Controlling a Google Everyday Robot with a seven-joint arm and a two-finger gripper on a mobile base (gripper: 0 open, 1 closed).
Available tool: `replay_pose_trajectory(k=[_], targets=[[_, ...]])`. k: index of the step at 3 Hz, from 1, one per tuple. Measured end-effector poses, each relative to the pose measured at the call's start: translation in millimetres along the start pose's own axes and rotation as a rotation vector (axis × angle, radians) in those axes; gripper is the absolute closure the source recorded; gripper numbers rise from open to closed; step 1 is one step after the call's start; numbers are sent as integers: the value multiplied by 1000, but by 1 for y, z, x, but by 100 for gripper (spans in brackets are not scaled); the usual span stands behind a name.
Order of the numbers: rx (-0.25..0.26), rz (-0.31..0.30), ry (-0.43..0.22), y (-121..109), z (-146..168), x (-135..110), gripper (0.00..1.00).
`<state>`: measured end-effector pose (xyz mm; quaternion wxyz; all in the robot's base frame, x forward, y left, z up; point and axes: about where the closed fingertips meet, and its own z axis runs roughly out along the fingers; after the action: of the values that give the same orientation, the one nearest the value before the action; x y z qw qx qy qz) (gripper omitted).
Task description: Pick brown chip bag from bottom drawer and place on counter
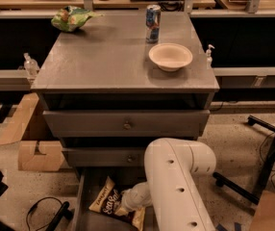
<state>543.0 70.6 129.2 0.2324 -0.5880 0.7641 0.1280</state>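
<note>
The brown chip bag (109, 202) lies in the open bottom drawer (94, 220), tan and dark brown with white lettering, its right end under my arm. My gripper (128, 207) is down inside the drawer at the bag's middle, reaching from the white arm (176, 186) that covers the drawer's right half. The grey counter (113, 57) is the cabinet top above the two shut upper drawers.
On the counter stand a white bowl (170, 56), a drink can (152, 17) and a green snack bag (70, 18) at the back left. Cardboard boxes (36, 150) lie left of the cabinet. A black chair base (257, 177) is at the right.
</note>
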Motion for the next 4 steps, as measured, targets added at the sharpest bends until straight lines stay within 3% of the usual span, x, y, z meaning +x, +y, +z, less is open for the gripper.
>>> replay_pose_trajectory(k=[2,4], targets=[[-4,-4,0,2,-1,-3,95],[-4,-4,0,2,-6,-5,100]])
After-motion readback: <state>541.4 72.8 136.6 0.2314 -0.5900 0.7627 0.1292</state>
